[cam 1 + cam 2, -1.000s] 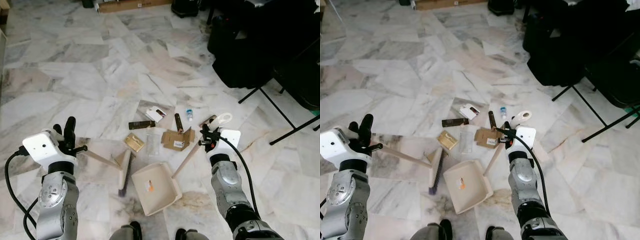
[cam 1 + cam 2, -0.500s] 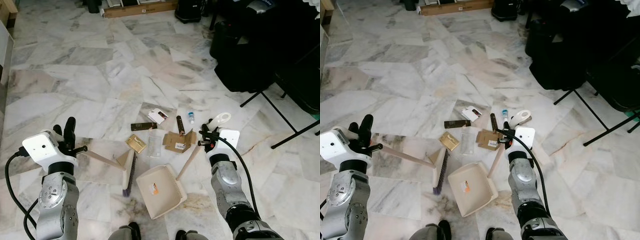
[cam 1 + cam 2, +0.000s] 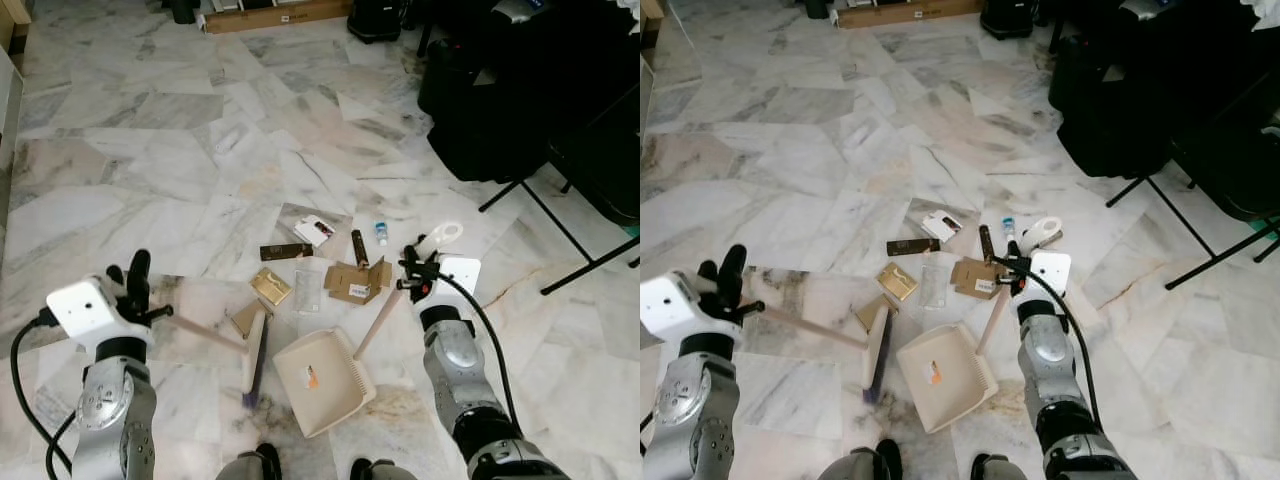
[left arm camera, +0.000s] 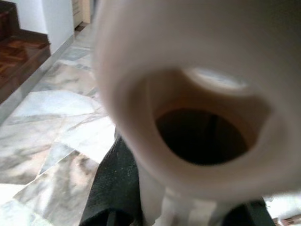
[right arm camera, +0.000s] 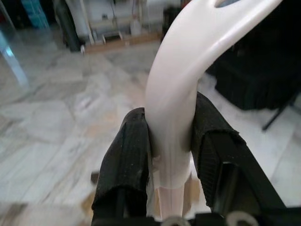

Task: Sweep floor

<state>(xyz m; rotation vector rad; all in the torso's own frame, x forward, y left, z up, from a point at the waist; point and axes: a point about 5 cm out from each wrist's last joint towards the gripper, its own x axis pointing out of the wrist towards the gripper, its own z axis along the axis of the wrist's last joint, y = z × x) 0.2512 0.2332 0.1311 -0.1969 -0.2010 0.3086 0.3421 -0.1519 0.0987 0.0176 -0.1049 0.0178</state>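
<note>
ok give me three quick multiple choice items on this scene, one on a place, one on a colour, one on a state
1. Where is the dustpan?
A. on a chair
B. on the floor by the brush
C. on a table

2. What colour is the dustpan?
A. cream
B. red
C. blue

3. What is the right end effector doing?
A. hanging open
B. gripping a bottle
C. clamped on the dustpan handle

Answers: 1 B, it lies on the marble floor beside the brush. 2 A, its tray is cream. 3 C, both fingers press the handle.

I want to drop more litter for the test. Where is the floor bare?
Bare marble lies ahead of the litter, up to the long cardboard box, and on the robot's left. Crowded: between brush and dustpan, around the torn carton.
</note>
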